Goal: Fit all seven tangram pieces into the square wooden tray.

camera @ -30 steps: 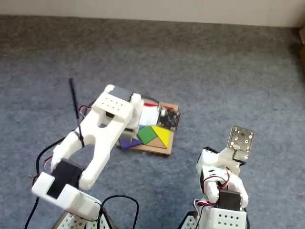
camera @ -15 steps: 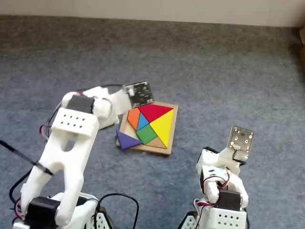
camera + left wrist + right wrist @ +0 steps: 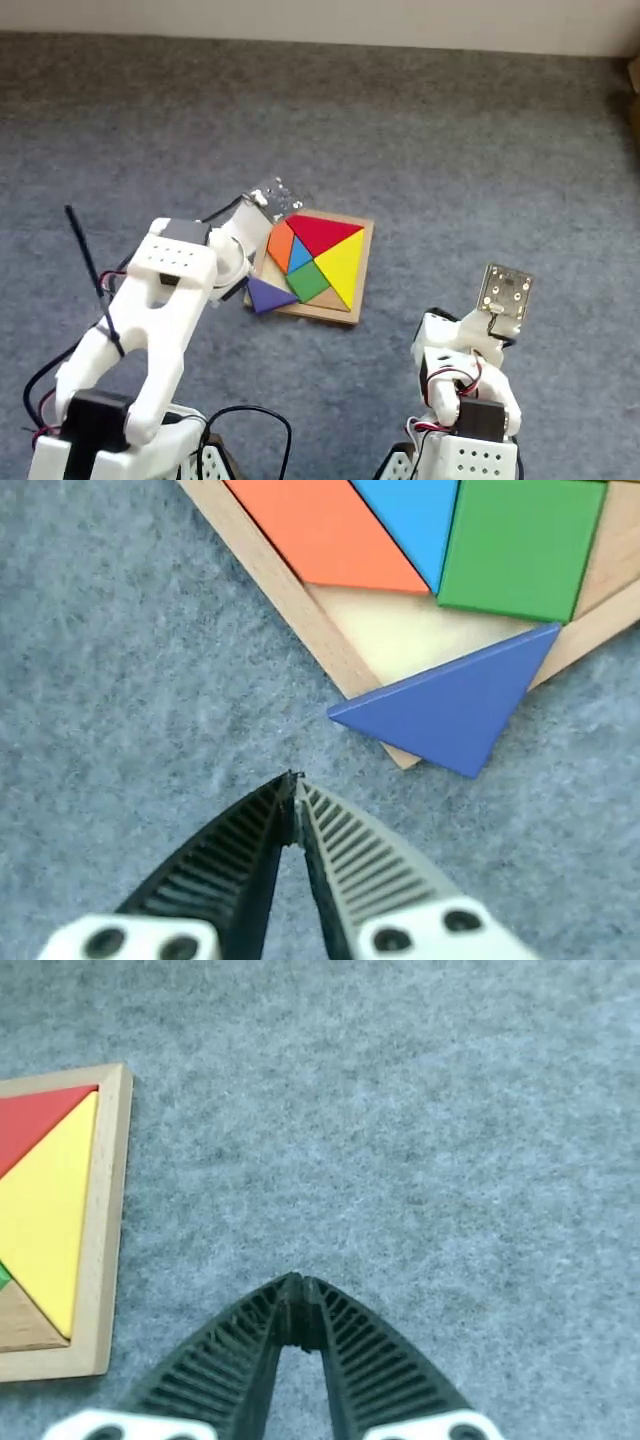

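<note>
Although most of the puzzle is already in place, one piece is not yet home. Inside the square wooden tray (image 3: 368, 262) lie the red triangle (image 3: 325, 235), the yellow triangle (image 3: 346, 266), the orange parallelogram (image 3: 281, 246), the small blue triangle (image 3: 299, 256) and the green square (image 3: 309, 282), all flat and edge to edge. A tan triangle (image 3: 326, 297) sits below the yellow one. I take it for a sixth piece rather than bare tray floor, though its colour is close to the wood and I cannot be sure.

The purple triangle (image 3: 455, 705) is the one left out — it lies across the tray's rim at the corner nearest the left arm, part over the rim and part on the grey worktop (image 3: 120, 680). Just beside it, inside the rim, a pale triangular gap (image 3: 420, 640) shows below the orange parallelogram and the green square. Its shape looks a fair match for that piece.

The left gripper (image 3: 292, 780) hangs over the worktop near that corner, clenched on nothing, its tips apart from the purple triangle. The right gripper (image 3: 297, 1282) is likewise clenched and empty, over the worktop off the tray's opposite side.

By my reckoning the task is nearly done — what is left is to get the purple triangle off the rim, turn it to suit the gap and seat it flat.
</note>
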`<action>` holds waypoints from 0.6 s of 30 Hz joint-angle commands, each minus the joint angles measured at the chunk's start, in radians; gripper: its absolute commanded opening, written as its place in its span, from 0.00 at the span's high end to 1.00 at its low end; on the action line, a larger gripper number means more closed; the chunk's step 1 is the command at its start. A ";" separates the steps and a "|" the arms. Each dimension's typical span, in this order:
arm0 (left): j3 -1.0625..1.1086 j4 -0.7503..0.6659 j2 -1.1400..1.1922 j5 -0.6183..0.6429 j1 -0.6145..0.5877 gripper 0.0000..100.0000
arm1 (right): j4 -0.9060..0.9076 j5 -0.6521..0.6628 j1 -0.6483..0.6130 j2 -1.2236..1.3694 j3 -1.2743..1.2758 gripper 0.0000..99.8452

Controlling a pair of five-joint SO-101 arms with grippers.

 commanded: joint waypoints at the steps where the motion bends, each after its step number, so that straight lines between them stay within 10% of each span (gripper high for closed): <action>1: -0.002 -0.014 0.033 0.025 0.058 0.99 | -0.039 0.008 0.010 -0.005 0.143 0.99; 18: -0.001 -0.015 0.073 0.224 0.151 0.99 | -0.039 0.008 0.010 -0.005 0.143 0.99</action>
